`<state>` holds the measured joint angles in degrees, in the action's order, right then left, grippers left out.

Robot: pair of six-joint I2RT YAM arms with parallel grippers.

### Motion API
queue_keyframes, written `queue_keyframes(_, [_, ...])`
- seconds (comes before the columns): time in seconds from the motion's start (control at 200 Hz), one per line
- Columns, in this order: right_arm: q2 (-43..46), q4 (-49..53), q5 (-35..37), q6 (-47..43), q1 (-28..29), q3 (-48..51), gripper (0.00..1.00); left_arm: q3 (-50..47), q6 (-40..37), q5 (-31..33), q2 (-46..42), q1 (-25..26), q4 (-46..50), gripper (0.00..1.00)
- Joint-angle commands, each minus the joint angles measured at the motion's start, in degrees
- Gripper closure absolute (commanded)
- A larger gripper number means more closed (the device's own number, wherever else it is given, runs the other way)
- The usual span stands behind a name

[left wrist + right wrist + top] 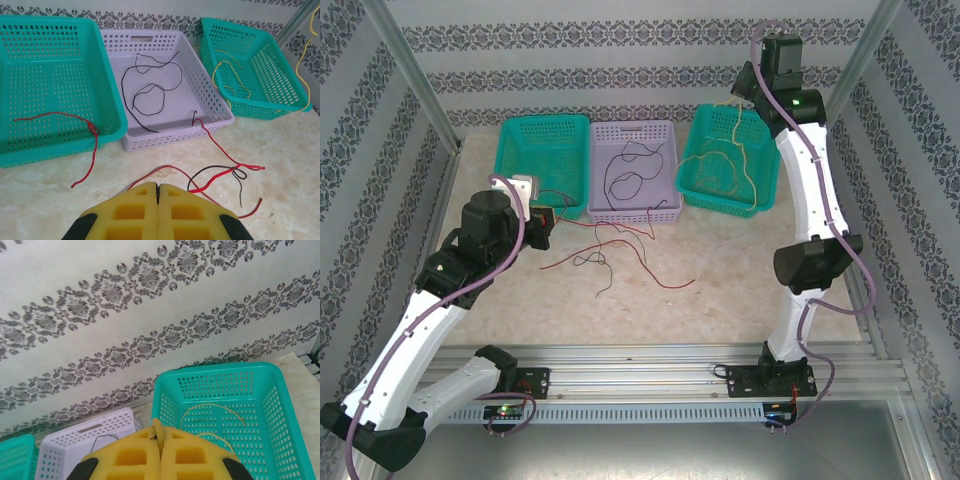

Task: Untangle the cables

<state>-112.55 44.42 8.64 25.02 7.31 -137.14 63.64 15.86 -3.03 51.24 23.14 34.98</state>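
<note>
both grippers are closed tight: right gripper (pixel 157 432) holds a yellow cable (pixel 737 130) over the right-hand turquoise basket (pixel 715 200), left gripper (pixel 158 192) sits by the red and black cables (pixel 235 172) on the table (pixel 280 150) (if it pinches one, i cannot tell); a pull may tighten their knot

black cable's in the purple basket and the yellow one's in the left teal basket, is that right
One detail is off: the yellow cable is in the right teal basket, not the left one. The left wrist view shows this. The black cable is indeed in the purple basket.
</note>
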Motion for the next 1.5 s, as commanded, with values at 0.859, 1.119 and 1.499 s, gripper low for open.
queue_keyframes(0.859, [52.3,-12.8,-5.2,10.7,6.1,62.0,1.0,-1.0,-0.4,-2.6,-0.5,-0.5,-3.6,1.0])
queue_keyframes(1.119, [54.7,-11.3,-2.6,10.0,10.4,53.5,1.0,-0.9,-0.7,-2.7,-0.3,-0.6,-3.5,1.0])
queue_keyframes(1.499, [25.4,-13.0,-8.7,4.2,1.6,33.2,1.0,-1.3,-0.4,-2.9,-0.7,-0.5,-3.7,1.0])
